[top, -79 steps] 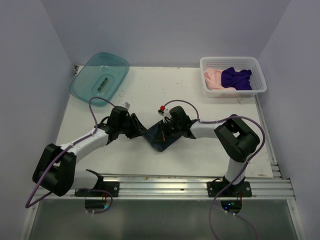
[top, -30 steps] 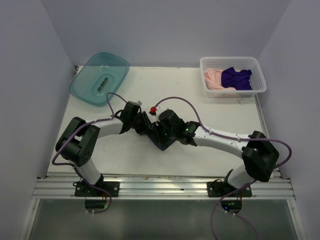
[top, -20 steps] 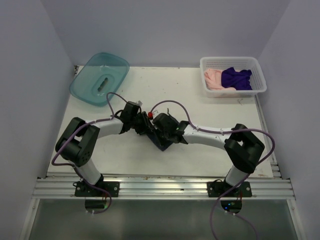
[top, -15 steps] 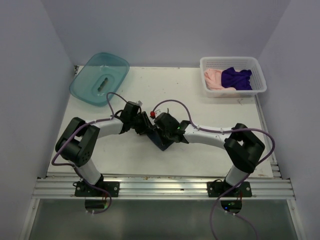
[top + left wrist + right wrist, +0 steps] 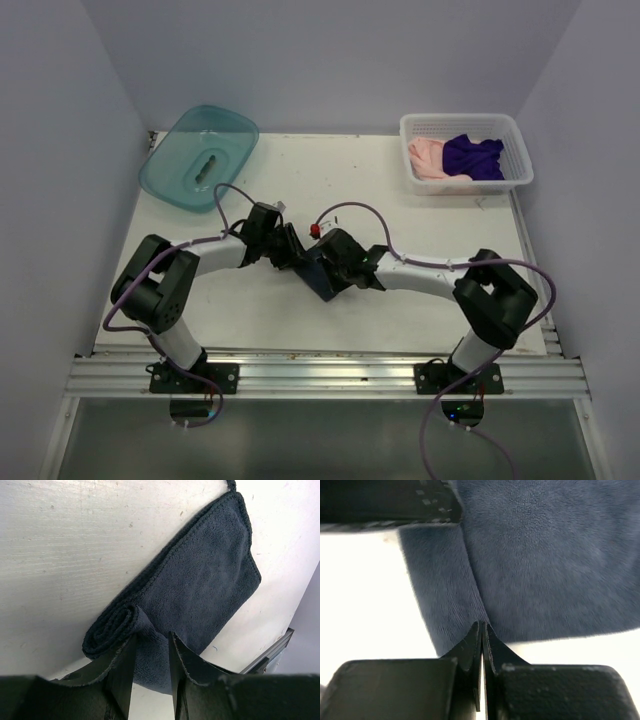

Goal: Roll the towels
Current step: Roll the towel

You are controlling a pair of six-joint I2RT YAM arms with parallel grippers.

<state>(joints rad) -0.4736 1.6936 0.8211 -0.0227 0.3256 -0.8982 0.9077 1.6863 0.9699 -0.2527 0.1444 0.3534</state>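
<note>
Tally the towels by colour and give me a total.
Blue towel: 1
Purple towel: 1
Pink towel: 1
Total: 3

Towel [image 5: 200, 580] mid table [image 5: 420, 215] btw L claw [image 5: 152, 640] & R claw [image 5: 482, 625], tub [image 5: 225, 130] far L, basket [image 5: 470, 186] far R — 2 towels [image 5: 470, 158] inside

Left end effector [image 5: 296, 254], right end effector [image 5: 328, 262] at slate-blue towel [image 5: 322, 284]; pink towel [image 5: 425, 157], purple towel [image 5: 472, 157] in basket [image 5: 465, 122]
</note>
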